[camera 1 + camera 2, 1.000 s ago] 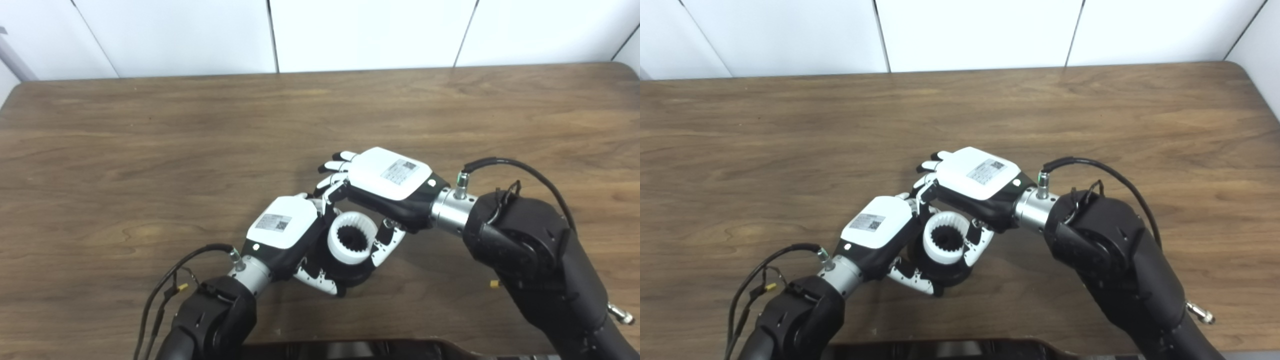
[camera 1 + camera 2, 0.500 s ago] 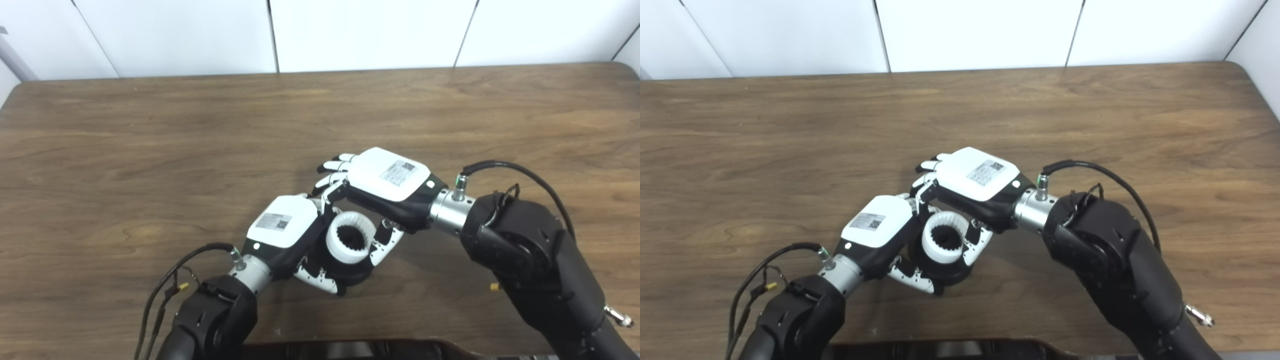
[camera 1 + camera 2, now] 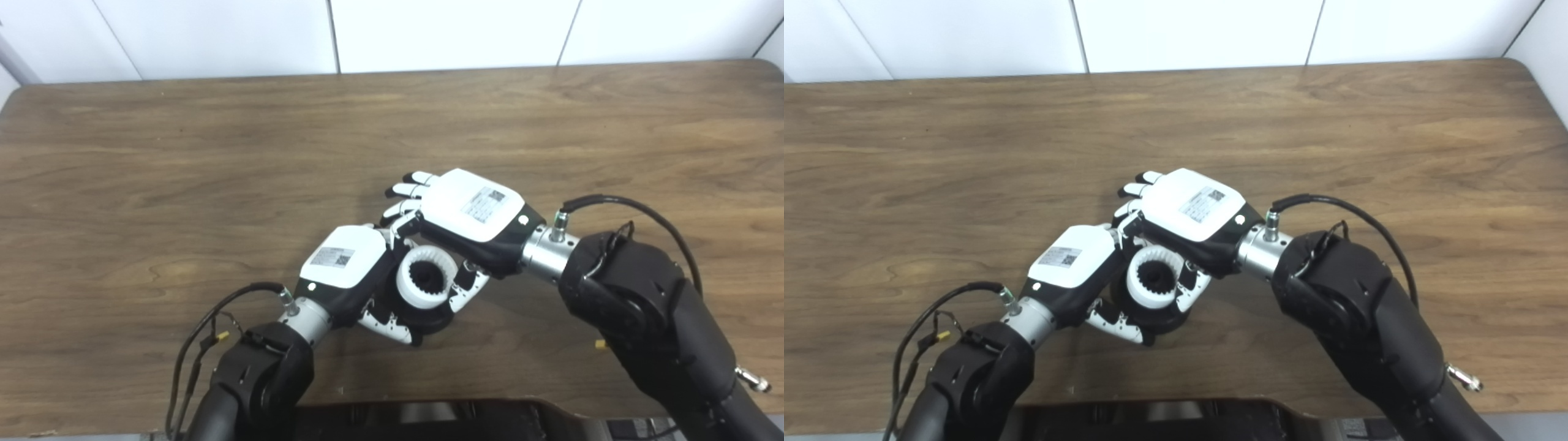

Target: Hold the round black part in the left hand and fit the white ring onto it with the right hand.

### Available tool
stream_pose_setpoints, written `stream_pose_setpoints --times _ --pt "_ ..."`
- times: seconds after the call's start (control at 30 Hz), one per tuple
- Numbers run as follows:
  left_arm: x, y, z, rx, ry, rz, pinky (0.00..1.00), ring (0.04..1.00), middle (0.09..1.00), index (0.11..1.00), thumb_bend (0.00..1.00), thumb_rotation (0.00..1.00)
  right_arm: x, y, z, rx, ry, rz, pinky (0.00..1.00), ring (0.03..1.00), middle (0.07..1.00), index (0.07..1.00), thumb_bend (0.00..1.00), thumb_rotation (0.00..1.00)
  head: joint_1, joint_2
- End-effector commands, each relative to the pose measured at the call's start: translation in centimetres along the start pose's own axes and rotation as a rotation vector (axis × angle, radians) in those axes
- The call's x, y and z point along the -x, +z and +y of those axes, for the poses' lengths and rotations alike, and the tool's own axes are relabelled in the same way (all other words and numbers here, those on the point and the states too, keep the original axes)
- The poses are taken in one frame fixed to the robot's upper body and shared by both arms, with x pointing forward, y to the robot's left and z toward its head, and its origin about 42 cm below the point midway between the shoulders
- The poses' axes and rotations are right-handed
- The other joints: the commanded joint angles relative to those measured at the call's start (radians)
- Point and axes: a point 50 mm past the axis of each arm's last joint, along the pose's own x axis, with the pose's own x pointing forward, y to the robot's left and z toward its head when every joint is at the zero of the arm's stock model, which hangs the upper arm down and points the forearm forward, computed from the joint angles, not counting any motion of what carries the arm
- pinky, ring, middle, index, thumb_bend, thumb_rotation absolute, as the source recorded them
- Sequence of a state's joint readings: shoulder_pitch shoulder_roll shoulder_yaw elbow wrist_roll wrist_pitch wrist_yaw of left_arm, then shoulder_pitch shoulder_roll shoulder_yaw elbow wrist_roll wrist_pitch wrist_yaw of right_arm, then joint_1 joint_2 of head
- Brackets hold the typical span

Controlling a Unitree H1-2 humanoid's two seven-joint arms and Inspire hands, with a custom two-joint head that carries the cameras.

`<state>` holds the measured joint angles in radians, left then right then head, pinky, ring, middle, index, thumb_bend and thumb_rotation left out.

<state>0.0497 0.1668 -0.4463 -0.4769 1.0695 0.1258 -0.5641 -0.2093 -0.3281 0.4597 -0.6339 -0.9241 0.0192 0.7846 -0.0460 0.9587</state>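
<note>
My left hand (image 3: 346,269) is shut on the round black part (image 3: 432,317) and holds it just above the table, low in the middle of the view. The white ring (image 3: 427,280), toothed on its inside, sits on top of the black part, which shows through its hole. My right hand (image 3: 471,211) reaches in from the right, palm down over the ring. Its thumb (image 3: 468,293) presses the ring's right side, and its fingers (image 3: 404,199) stretch past the ring's far side above my left hand. Both also show in the right eye view: left hand (image 3: 1072,260), right hand (image 3: 1191,205).
The brown wooden table (image 3: 184,153) stretches around both hands, with a white panelled wall behind its far edge. Black cables loop from both wrists. A dark part of my own body shows at the bottom edge (image 3: 416,425).
The whole picture has shifted up a little, so the camera moved. My right hand and the ring have edged slightly left, closer onto the black part. The left hand holds still.
</note>
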Motion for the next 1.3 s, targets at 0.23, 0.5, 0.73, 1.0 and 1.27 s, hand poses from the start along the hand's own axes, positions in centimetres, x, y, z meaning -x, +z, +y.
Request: stream_pose_setpoints --times 0.23,0.5,0.73,1.0,1.27 --pt "-0.1 0.7 0.7 -0.012 -0.006 -0.013 0.94 0.874 0.787 0.481 0.53 0.05 -0.2 0.7 1.3 0.044 0.064 -0.062 0.95 0.925 0.809 0.483 0.52 0.13 -0.002 0.002" --pt "-0.2 0.8 0.5 -0.008 0.004 -0.014 0.93 0.858 0.773 0.481 0.52 0.05 -0.2 0.5 1.4 0.050 0.078 -0.048 0.93 0.924 0.805 0.486 0.52 0.13 0.002 0.000" --pt "-0.2 0.7 0.8 -0.017 0.007 -0.001 0.93 0.851 0.770 0.484 0.53 0.06 -0.3 0.1 1.1 0.051 0.085 -0.022 0.93 0.919 0.804 0.490 0.52 0.14 0.002 0.000" --pt "-0.2 0.5 1.1 -0.066 -0.035 0.085 0.89 0.872 0.814 0.644 0.82 0.26 -0.4 -0.5 1.5 0.053 0.090 0.000 0.94 0.910 0.795 0.491 0.53 0.15 0.014 -0.009" --pt "-0.1 0.3 1.6 -0.072 -0.082 0.230 0.88 0.896 0.858 0.764 0.93 0.36 -0.3 -1.2 1.8 0.033 0.077 0.019 0.95 0.914 0.796 0.592 0.96 0.23 0.024 -0.013"
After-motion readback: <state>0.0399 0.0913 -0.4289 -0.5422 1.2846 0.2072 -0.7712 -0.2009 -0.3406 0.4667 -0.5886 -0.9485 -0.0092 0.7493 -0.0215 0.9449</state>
